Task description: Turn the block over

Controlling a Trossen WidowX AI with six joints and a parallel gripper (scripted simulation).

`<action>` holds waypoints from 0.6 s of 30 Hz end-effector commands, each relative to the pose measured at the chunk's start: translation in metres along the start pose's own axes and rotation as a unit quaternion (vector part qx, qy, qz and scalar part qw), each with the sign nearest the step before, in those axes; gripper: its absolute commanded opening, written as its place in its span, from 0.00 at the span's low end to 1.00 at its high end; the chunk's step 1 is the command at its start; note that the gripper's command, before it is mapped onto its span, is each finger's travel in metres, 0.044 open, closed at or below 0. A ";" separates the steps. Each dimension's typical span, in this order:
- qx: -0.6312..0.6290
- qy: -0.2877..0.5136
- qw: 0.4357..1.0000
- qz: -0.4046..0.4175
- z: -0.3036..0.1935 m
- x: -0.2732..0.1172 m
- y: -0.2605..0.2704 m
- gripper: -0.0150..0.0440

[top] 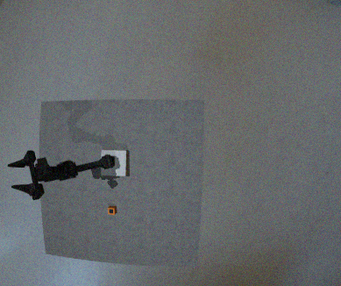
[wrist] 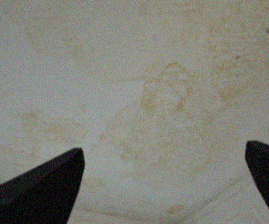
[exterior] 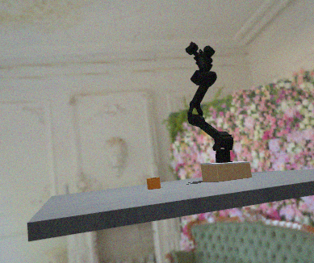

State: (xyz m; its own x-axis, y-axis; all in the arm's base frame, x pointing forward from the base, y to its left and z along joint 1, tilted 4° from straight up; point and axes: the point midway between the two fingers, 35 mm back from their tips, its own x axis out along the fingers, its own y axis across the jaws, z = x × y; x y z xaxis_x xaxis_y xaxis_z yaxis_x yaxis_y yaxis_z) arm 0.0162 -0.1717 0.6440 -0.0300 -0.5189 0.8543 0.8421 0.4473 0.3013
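Note:
The orange block (top: pixel 112 210) (exterior: pixel 153 183) rests on the grey table (top: pixel 168 132) (exterior: pixel 94 206). In the top view its upper face shows a dark square inside an orange border, so the marked side appears to face up. Its underside is hidden. My gripper (top: pixel 10 176) (exterior: pixel 200 49) (wrist: pixel 164 153) is open, with its fingers wide apart and nothing between them. It is raised high above the table and far from the block, beyond the table's left edge in the top view. The block does not show in the wrist view.
The arm stands on a box-shaped base (top: pixel 123 167) (exterior: pixel 228 172) with a white top, above the block in the top view. A green armchair (exterior: pixel 260 242) shows beyond the table in the exterior view. The wrist view shows a pale stained surface behind the fingers.

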 end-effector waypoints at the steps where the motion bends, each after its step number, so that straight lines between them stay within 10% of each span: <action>1: 0.000 -0.002 1.000 0.001 0.002 0.000 0.000 0.98; 18: 0.021 -0.215 0.971 0.101 0.155 -0.059 0.061 1.00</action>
State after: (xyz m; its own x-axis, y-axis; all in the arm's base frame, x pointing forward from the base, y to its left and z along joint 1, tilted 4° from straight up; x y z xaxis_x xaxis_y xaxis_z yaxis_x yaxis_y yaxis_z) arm -0.0147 -0.0384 0.6745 -0.0988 -0.1724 0.9801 0.8361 0.5196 0.1757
